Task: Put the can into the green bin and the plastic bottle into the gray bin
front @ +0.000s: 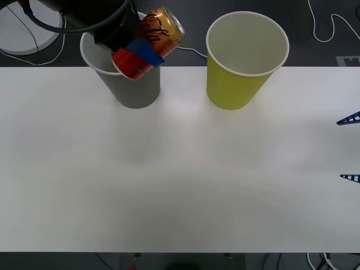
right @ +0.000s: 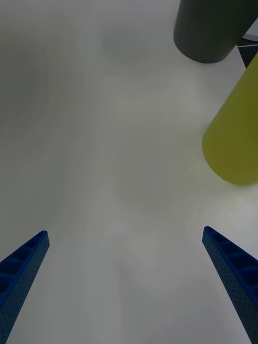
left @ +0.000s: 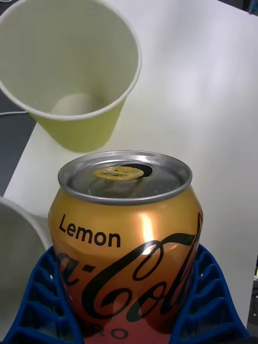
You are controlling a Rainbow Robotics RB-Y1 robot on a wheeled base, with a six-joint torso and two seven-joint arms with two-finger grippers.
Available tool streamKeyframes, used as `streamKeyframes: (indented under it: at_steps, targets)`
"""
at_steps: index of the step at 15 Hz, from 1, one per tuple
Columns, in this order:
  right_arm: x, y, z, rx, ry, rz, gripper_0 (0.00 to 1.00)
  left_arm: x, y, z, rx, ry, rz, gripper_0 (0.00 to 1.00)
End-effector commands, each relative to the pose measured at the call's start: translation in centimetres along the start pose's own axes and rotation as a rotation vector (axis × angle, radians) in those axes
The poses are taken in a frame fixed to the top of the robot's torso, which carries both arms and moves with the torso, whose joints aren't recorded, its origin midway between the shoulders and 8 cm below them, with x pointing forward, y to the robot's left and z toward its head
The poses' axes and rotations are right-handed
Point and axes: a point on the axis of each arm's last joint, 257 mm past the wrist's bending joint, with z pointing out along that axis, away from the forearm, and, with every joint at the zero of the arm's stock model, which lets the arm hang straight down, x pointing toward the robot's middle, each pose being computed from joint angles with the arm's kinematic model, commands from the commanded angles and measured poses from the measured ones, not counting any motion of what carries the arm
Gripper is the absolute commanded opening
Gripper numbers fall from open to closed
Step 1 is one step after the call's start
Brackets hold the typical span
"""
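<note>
The red-orange can (front: 153, 39) hangs tilted over the gray bin (front: 134, 87) at the table's back left, with my left gripper (front: 147, 49) shut on it. In the left wrist view the can (left: 126, 231) sits between the blue fingers (left: 43, 301), its silver top and pull tab pointing toward the green bin (left: 80, 131). The green bin (front: 242, 84) stands to the right of the gray one, its inside bare. My right gripper (front: 350, 149) waits open at the table's right edge, high over the white surface (right: 124, 231). The plastic bottle is out of view.
The white table (front: 180, 180) stretches wide in front of both bins. Behind it lie a dark floor with white cables (front: 329, 28) and a white round base (front: 28, 25) at the back left. The right wrist view shows the green bin (right: 236, 140) and gray bin (right: 209, 29).
</note>
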Motion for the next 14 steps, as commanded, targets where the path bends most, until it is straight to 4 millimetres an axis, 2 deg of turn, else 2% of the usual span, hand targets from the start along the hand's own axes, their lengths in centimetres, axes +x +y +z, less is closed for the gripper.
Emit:
streamKeyframes:
  at_steps: [1,3,4,7,10,14]
  targets:
    - [0.0,0.0,0.0,0.0,0.0,0.0,1.0,-3.8,0.8,1.2,-0.003,0.031,0.013,0.0]
    - [0.0,0.0,0.0,0.0,0.0,0.0,1.0,-7.0,0.6,2.1,-0.003,0.045,0.004,0.0]
    - [0.0,0.0,0.0,0.0,0.0,0.0,1.0,-9.7,0.4,2.7,-0.016,0.034,-0.02,0.0]
    - [0.0,0.0,0.0,0.0,0.0,0.0,1.0,-14.9,-0.1,4.8,-0.036,0.029,-0.022,0.0]
    - [0.0,0.0,0.0,0.0,0.0,0.0,1.0,-19.3,0.2,7.0,-0.062,-0.026,-0.06,0.0]
    - [0.0,0.0,0.0,0.0,0.0,0.0,1.0,-21.4,2.2,9.7,-0.145,-0.057,-0.132,0.0]
